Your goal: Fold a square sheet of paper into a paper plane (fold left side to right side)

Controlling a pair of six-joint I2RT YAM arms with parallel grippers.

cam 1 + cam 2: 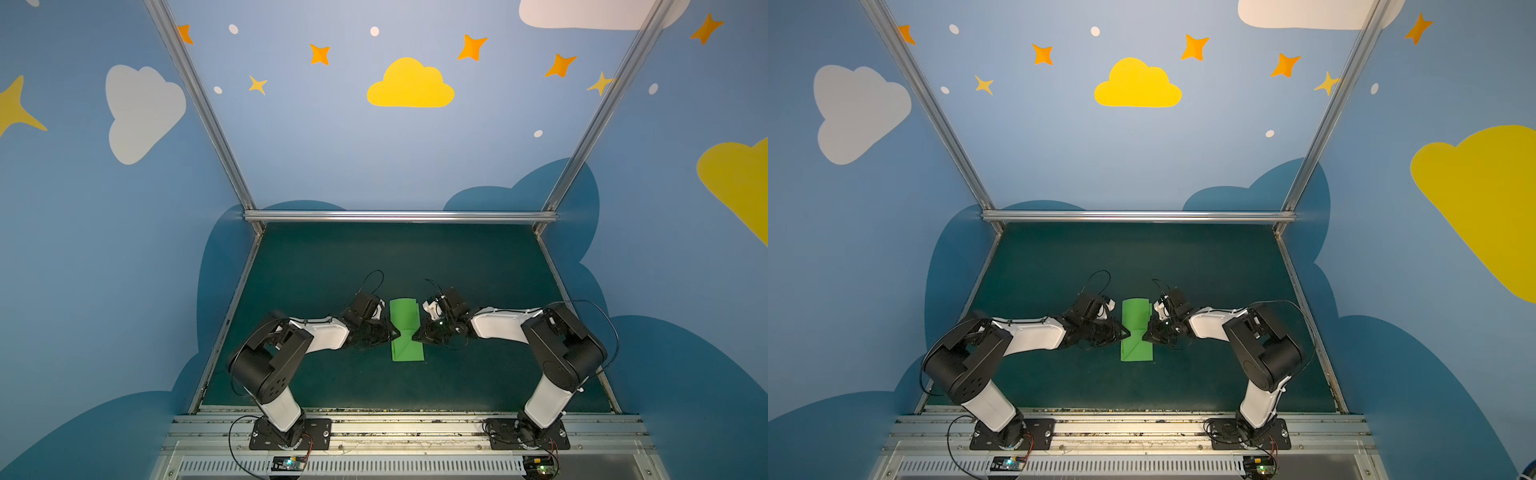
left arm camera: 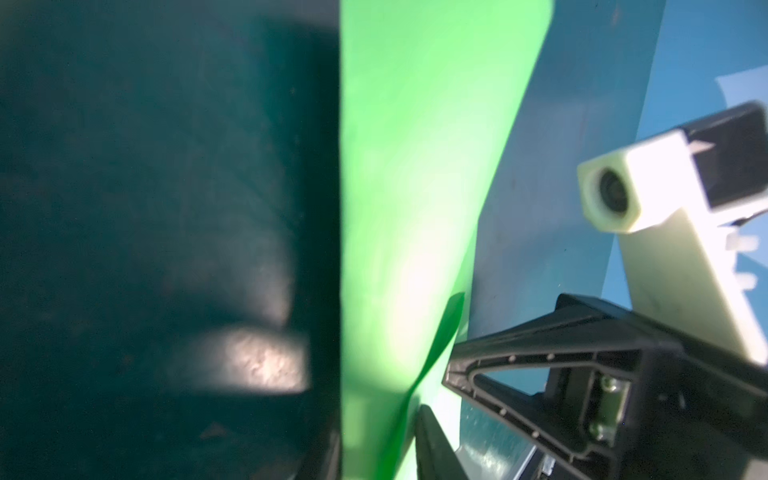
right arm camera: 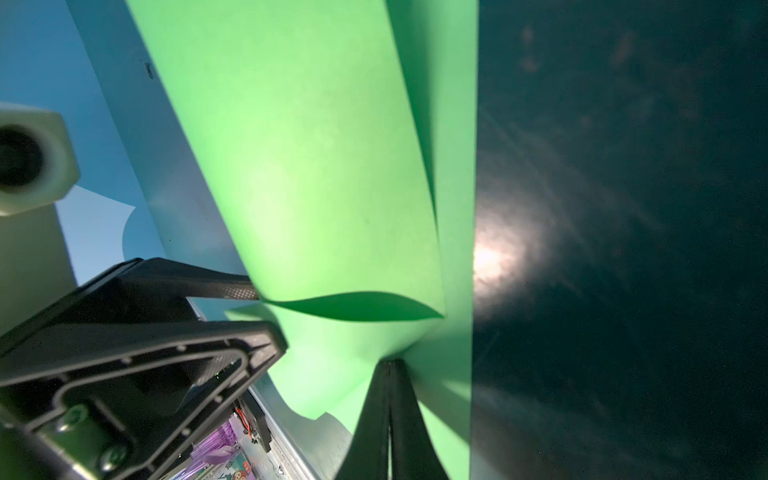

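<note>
The surface [image 1: 332, 257] is flat and dark teal-green, bounded at the back and both sides by aluminium rails [image 1: 399, 216]. On it, near the middle and toward the front, lies the paper [image 1: 405, 316]: a bright green narrow strip running front to back. Its near end lies flat with a diagonal crease; in the wrist views its middle is lifted off the surface.

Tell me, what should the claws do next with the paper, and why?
Probably the left claw should close on the left edge of the folded green paper: its jaws straddle it, not clearly shut, while the right claw pinches the opposite side.
</note>
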